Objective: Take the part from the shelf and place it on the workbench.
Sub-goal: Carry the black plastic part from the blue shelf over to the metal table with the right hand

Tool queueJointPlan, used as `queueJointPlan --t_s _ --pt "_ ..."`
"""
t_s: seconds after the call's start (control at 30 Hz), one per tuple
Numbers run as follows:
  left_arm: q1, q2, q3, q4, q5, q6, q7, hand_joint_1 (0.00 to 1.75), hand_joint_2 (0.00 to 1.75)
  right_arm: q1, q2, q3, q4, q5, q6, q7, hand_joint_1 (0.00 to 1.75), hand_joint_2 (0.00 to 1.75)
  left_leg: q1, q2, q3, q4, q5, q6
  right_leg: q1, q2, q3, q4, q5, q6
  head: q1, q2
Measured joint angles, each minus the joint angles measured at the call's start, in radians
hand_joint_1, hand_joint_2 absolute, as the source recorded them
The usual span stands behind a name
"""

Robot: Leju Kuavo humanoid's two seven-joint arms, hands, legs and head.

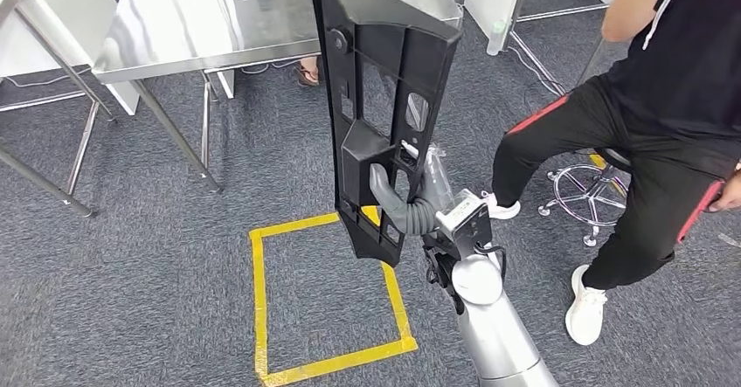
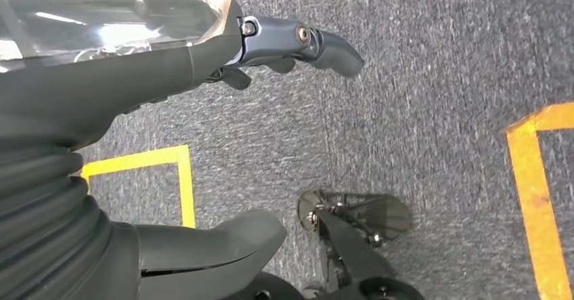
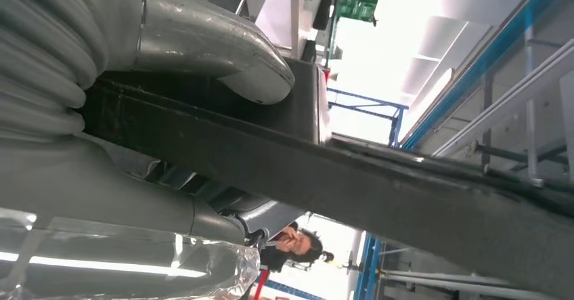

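A long black plastic part [image 1: 384, 99] with several cut-outs stands nearly upright in front of me, and my right hand [image 1: 409, 202] grips it near its lower end. Close up in the right wrist view, the grey thumb [image 3: 223, 49] wraps over the part's dark edge [image 3: 379, 185]. The steel workbench [image 1: 175, 20] stands ahead and to the left, behind the top of the part. My left hand [image 2: 156, 76] hangs over the carpet holding nothing, with its fingers [image 2: 304, 43] apart from the thumb [image 2: 216, 242].
A person in black trousers [image 1: 647, 160] sits on a wheeled stool [image 1: 594, 190] close on the right. A yellow tape square [image 1: 323, 300] marks the grey carpet below the part. Table legs [image 1: 175, 134] stand at the left, and a white cabinet [image 1: 498, 3] at the back.
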Motion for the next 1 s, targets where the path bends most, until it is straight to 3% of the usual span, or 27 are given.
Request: queueJointPlan --t_s 0.07,0.13,0.17,0.2,0.23,0.27,0.33,0.37,0.43,0.53,0.63,0.67,0.7,0.73,0.77,0.8,0.83,0.9,1.0 --pt "-0.001 -0.001 0.000 0.000 0.000 0.000 0.000 0.00 1.75 -0.001 0.001 0.000 0.000 0.000 0.000 0.000 1.75 1.75 0.000 0.011 -0.046 0.091 -0.047 -0.001 0.004 -0.001 0.003 -0.001 -0.002 -0.011 -0.001 0.000" --pt "-0.001 -0.001 0.000 0.000 0.000 0.000 0.001 0.00 1.75 0.000 0.001 0.001 0.000 0.000 0.000 0.000 1.75 1.75 -0.002 0.015 -0.121 0.225 -0.099 0.000 0.012 -0.003 0.004 -0.001 -0.006 -0.017 -0.002 0.000" --pt "0.000 -0.001 0.000 0.000 0.000 0.000 0.002 0.00 1.75 0.000 0.001 0.001 0.001 0.001 0.000 0.000 1.75 1.75 -0.003 0.015 -0.148 0.265 -0.105 0.004 0.016 -0.004 0.005 0.000 -0.008 -0.020 -0.002 0.000" --pt "0.000 -0.001 0.000 0.000 0.000 0.000 0.003 0.00 1.75 0.001 0.001 0.001 0.001 0.002 -0.001 0.000 1.75 1.75 -0.006 0.015 -0.159 0.271 -0.091 0.011 0.021 -0.004 0.008 0.000 -0.010 -0.023 -0.002 0.000" --pt "0.000 -0.001 0.000 0.000 0.000 0.000 0.004 0.00 1.75 0.001 0.001 0.001 0.002 0.003 -0.001 0.000 1.75 1.75 -0.010 0.015 -0.149 0.239 -0.060 0.021 0.026 -0.004 0.013 -0.001 -0.012 -0.027 -0.002 0.000" --pt "0.000 -0.001 0.000 0.000 0.000 0.000 0.004 0.00 1.75 0.001 0.001 0.001 0.002 0.004 -0.001 -0.001 1.75 1.75 -0.017 0.015 -0.124 0.176 -0.019 0.035 0.029 -0.004 0.018 -0.001 -0.015 -0.030 -0.002 0.000" --pt "-0.002 0.000 0.000 0.000 0.000 0.000 0.005 0.00 1.75 -0.001 0.002 0.001 0.002 0.005 -0.002 -0.002 1.75 1.75 -0.032 0.020 -0.071 0.061 0.030 0.062 0.035 -0.004 0.027 -0.005 -0.021 -0.032 -0.001 0.000" --pt "-0.002 0.001 0.001 0.000 -0.001 0.000 0.005 0.00 1.75 -0.002 0.003 0.001 0.003 0.005 -0.002 -0.003 1.75 1.75 -0.038 0.023 -0.057 0.030 0.037 0.071 0.035 -0.004 0.029 -0.008 -0.022 -0.031 -0.001 0.000" --pt "-0.003 0.001 0.001 0.000 -0.002 0.000 0.008 0.00 1.75 -0.003 0.005 0.002 0.004 0.005 -0.002 -0.004 1.75 1.75 -0.047 0.025 -0.049 0.013 0.033 0.078 0.034 -0.006 0.032 -0.017 -0.024 -0.021 -0.001 0.000" --pt "-0.002 0.000 0.001 -0.001 -0.004 0.000 0.012 0.00 1.75 -0.005 0.009 0.003 0.005 0.006 -0.002 -0.004 1.75 1.75 -0.041 0.021 -0.018 -0.028 0.044 0.080 0.037 -0.010 0.022 0.007 -0.037 -0.011 0.000 0.000" --pt "-0.004 -0.002 0.001 -0.001 -0.005 0.000 0.013 0.00 1.75 -0.006 0.007 0.004 0.009 0.006 -0.003 -0.006 1.75 1.75 -0.041 0.019 0.002 -0.041 0.041 0.083 0.037 -0.010 -0.075 0.174 -0.091 -0.014 0.001 0.000" --pt "-0.004 -0.002 0.001 -0.001 -0.006 0.000 0.013 0.00 1.75 -0.005 0.006 0.004 0.011 0.006 -0.003 -0.006 1.75 1.75 -0.042 0.017 0.005 -0.041 0.037 0.083 0.036 -0.010 -0.109 0.221 -0.099 -0.011 0.002 0.000" --pt "-0.003 -0.003 0.001 -0.001 -0.006 0.000 0.014 0.00 1.75 -0.003 0.005 0.004 0.014 0.006 -0.003 -0.006 1.75 1.75 -0.042 0.015 0.009 -0.041 0.033 0.083 0.036 -0.010 -0.126 0.233 -0.092 -0.003 0.001 0.000" --pt "-0.003 -0.004 0.001 -0.001 -0.007 0.000 0.015 0.00 1.75 -0.002 0.004 0.004 0.015 0.006 -0.003 -0.006 1.75 1.75 -0.042 0.012 0.014 -0.040 0.028 0.080 0.036 -0.011 -0.124 0.208 -0.068 0.006 0.001 0.000" --pt "-0.002 -0.005 0.001 0.000 -0.008 0.000 0.016 0.00 1.75 -0.002 0.004 0.004 0.016 0.006 -0.003 -0.006 1.75 1.75 -0.042 0.010 0.021 -0.038 0.022 0.077 0.034 -0.011 -0.101 0.145 -0.032 0.017 0.002 0.000" --pt "-0.002 -0.006 0.001 0.000 -0.009 0.000 0.017 0.00 1.75 -0.003 0.004 0.004 0.017 0.006 -0.003 -0.006 1.75 1.75 -0.043 0.008 0.027 -0.035 0.014 0.072 0.033 -0.011 -0.071 0.074 0.002 0.023 0.002 0.000" --pt "-0.002 -0.007 0.001 -0.001 -0.009 0.000 0.017 0.00 1.75 -0.003 0.004 0.004 0.017 0.006 -0.003 -0.006 1.75 1.75 -0.045 0.006 0.030 -0.031 0.005 0.067 0.032 -0.012 -0.043 0.016 0.027 0.022 0.002 0.000" --pt "-0.002 -0.007 0.002 -0.001 -0.009 0.001 0.018 0.00 1.75 -0.003 0.004 0.004 0.018 0.005 -0.003 -0.006 1.75 1.75 -0.048 0.005 0.033 -0.026 -0.006 0.057 0.034 -0.011 -0.017 -0.033 0.043 0.004 0.001 0.000" --pt "-0.003 -0.007 0.002 -0.001 -0.009 0.001 0.018 0.00 1.75 -0.003 0.005 0.004 0.019 0.005 -0.004 -0.006 1.75 1.75 -0.044 0.006 0.033 -0.019 -0.019 0.043 0.030 -0.009 -0.008 -0.037 0.038 -0.020 0.000 0.000"
